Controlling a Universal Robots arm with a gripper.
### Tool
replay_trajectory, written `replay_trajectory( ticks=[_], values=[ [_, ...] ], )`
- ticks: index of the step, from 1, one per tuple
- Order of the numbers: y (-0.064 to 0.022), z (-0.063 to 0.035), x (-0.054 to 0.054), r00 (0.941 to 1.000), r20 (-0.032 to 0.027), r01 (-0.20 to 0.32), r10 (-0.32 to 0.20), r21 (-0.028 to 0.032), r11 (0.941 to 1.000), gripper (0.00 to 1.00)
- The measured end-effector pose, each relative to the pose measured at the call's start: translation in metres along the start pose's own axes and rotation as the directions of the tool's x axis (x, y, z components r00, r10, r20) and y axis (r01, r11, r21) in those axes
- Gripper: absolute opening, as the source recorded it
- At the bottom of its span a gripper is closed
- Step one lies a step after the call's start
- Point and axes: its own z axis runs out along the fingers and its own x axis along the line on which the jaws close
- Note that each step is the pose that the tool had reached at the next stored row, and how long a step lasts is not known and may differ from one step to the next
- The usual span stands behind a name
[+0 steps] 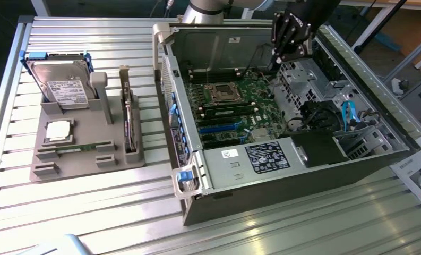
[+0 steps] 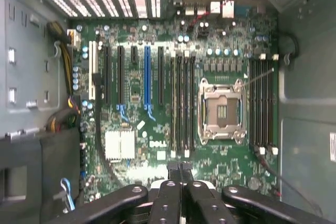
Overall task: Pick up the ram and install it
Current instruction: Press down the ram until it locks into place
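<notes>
Claw point(image 2: 180, 169) pressed together with nothing between its fingers, hanging over the motherboard point(image 2: 157, 145) inside the open computer case point(image 1: 267, 178). The ram point(image 1: 78, 148) sits in a slot of the grey holder point(image 1: 83, 166) on the slatted surface point(image 1: 89, 212), just beside the processor point(image 1: 59, 131) and well apart from the claw.
</notes>
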Motion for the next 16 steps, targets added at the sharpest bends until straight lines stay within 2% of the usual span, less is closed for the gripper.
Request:
replay_trajectory(
  ticks=[2,9,12,16],
  values=[
    [-0.0069,-0.0003,0.000,1.0000,0.0000,0.000,0.000,-0.0006,1.0000,0.10],
    [-0.0076,0.0009,0.000,1.0000,0.0003,0.001,-0.001,-0.0005,1.0000,0.10],
    [-0.0082,0.0154,0.001,1.0000,0.0002,0.001,-0.001,-0.0005,1.0000,0.10],
    [-0.0086,0.0251,0.001,1.0000,0.0001,0.001,-0.001,-0.0005,1.0000,0.10]
  ],
)
